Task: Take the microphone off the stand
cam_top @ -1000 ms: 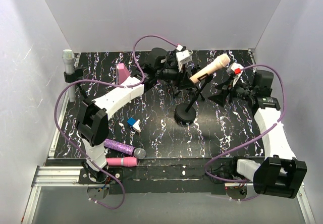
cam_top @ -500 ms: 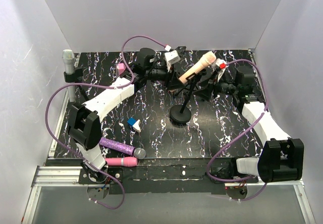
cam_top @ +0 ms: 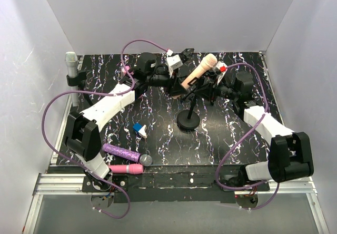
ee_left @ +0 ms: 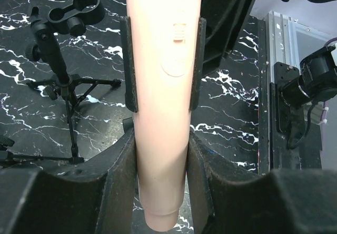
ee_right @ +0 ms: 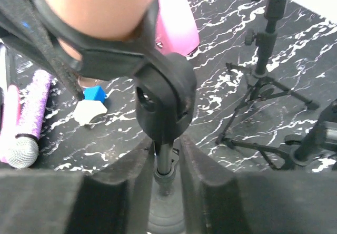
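The peach microphone (cam_top: 200, 69) lies tilted in the clip of the black stand, whose round base (cam_top: 188, 120) rests mid-table. My left gripper (cam_top: 181, 84) is shut on the microphone's handle. In the left wrist view the handle (ee_left: 163, 86) fills the gap between both pads (ee_left: 129, 65). My right gripper (cam_top: 204, 90) comes in from the right. In the right wrist view its fingers (ee_right: 131, 176) press on either side of the stand's thin pole (ee_right: 164, 163), just under the clip joint (ee_right: 163, 102). The microphone (ee_right: 100, 7) still sits in the clip above.
A purple glitter microphone (cam_top: 124, 153) and a pink one (cam_top: 126, 168) lie near the front left edge. A silver microphone (cam_top: 71, 62) stands clipped at the left wall. A blue-and-white block (cam_top: 140, 129) lies left of the base. An empty tripod stand (ee_left: 63, 60) is nearby.
The stand with the microphone has shifted left and both arms moved with it. My right gripper, open a second ago, has closed round the stand's pole. The left grip is unchanged.
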